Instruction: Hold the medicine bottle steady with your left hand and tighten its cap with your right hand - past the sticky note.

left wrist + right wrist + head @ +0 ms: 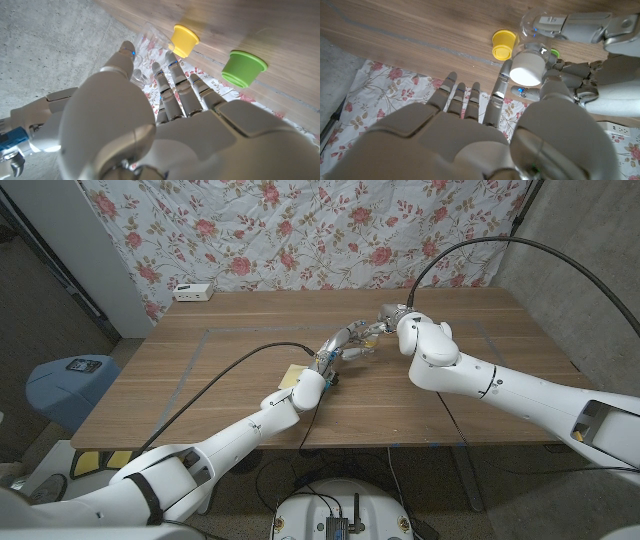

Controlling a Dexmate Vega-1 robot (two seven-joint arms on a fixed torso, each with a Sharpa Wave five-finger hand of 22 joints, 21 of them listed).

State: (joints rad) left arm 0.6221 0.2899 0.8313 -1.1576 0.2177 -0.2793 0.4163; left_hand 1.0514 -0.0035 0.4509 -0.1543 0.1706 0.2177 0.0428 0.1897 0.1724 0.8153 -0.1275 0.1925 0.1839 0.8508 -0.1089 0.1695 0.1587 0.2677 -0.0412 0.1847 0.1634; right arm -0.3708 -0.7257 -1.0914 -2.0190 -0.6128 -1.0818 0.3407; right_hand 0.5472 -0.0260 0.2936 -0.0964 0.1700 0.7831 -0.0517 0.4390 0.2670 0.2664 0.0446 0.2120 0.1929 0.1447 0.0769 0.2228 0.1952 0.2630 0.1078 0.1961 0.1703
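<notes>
A brown wooden desk [200, 370] with faint tape lines on its top stands before a white cloth backdrop printed with pink roses [300, 230]. A white power strip [193, 292] lies at the desk's far left corner, and a pale yellow sticky note [293, 376] lies near the middle of the desk, just beside the left wrist. A blue trash bin stands on the floor off the desk's left edge. Black cables trail across the desk top and loop down from above the right arm.

Both hands meet above the middle of the desk, toward its far edge. The left hand [338, 348] reaches out with its fingers wrapped about the clear plastic medicine bottle [540, 27], gripping its body; in the left wrist view the bottle's transparent wall [150, 37] shows just past the fingertips. The right hand [385, 320] comes in from the other side. In the right wrist view its thumb and a finger are open near the sides of the round white cap [526, 68], not pinching it, while its other fingers stand spread and straight. The cap sits on the bottle's mouth, facing the right wrist camera.

Beyond the hands, a small yellow plastic cup [503, 44] and a small green plastic cup [243, 68] stand on the desk near each other but apart.
</notes>
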